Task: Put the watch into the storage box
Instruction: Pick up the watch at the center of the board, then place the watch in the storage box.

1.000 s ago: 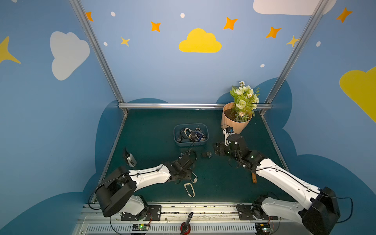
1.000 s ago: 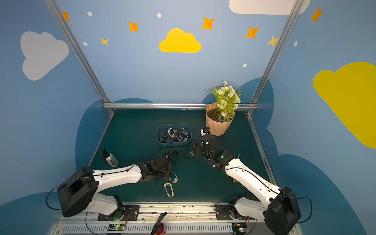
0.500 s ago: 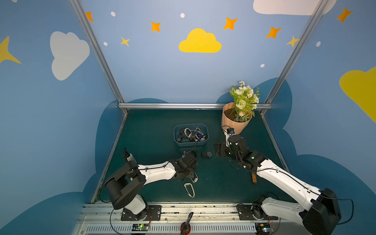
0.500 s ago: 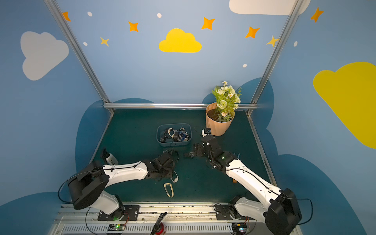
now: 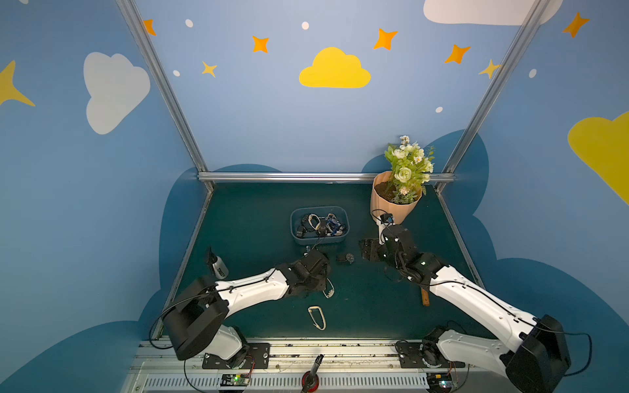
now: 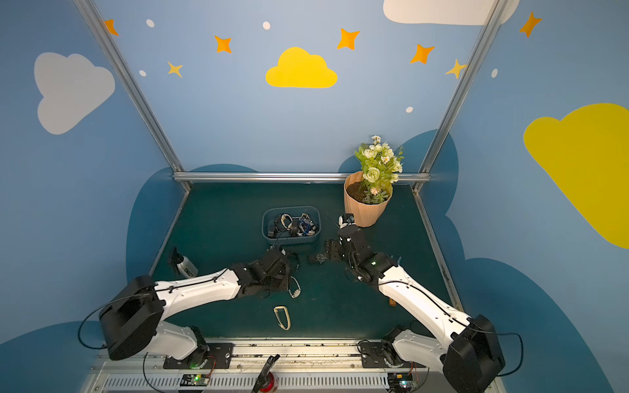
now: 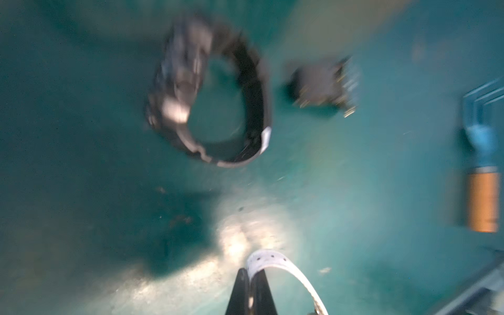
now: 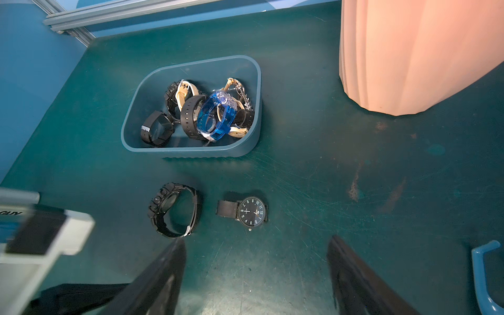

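**Thin pinch on a white strap, and the box is already filling up**

The left pincer [image 7: 252, 271] is clamping tight on the end of the white-strapped watch [image 7: 268, 257]. It is holding the watch low over the worktop [image 8: 327, 169] on the near side of the storage box [image 8: 191, 154], apart from it. Whether the watch is clearing the surface I cannot tell.

The right pincer [image 8: 256, 240] is gaping wide and empty, hovering just short of the round-faced black watch [image 8: 252, 211].

The risks, as I am judging them:
- The bite is taking in only the strap's tip, so the dangling case could swing and slip out on the way over.
- The hanging loop could snag the chunky black watch [image 8: 174, 210], which is lying between the pincer and the box.
- The box is low-walled and crowded, so a watch dropped on the heap could roll over the rim.
- The two arms are working close together and could clash.

Counting:
- One box, with roughly six watches tangled inside it; the exact number is unclear.
- Three watches outside the box: one held and two lying on the worktop.
- One flowerpot [image 5: 391, 211], one spray bottle [image 5: 219, 268] and one carabiner [image 5: 316, 318].
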`<action>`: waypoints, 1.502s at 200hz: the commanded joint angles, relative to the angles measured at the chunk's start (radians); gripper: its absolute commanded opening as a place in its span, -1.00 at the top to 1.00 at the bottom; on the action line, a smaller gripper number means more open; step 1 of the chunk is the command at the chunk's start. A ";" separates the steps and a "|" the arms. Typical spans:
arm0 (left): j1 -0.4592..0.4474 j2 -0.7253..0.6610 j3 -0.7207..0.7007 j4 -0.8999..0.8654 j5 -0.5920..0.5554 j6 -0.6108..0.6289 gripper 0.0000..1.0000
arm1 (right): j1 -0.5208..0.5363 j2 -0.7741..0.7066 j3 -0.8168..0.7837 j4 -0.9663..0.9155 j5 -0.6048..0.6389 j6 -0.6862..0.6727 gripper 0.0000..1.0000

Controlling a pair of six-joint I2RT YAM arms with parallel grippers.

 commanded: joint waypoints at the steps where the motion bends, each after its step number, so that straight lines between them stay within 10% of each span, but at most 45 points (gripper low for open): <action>1: 0.026 -0.079 0.018 -0.010 -0.016 0.009 0.92 | -0.005 0.001 0.011 0.005 -0.007 -0.002 -0.65; 110: 0.331 -0.206 0.146 -0.084 -0.056 0.242 0.92 | -0.007 0.012 0.030 -0.001 -0.006 -0.008 -0.64; 300: 0.502 0.508 0.663 -0.087 0.024 0.324 0.92 | -0.023 -0.030 0.006 -0.027 0.013 -0.011 -0.65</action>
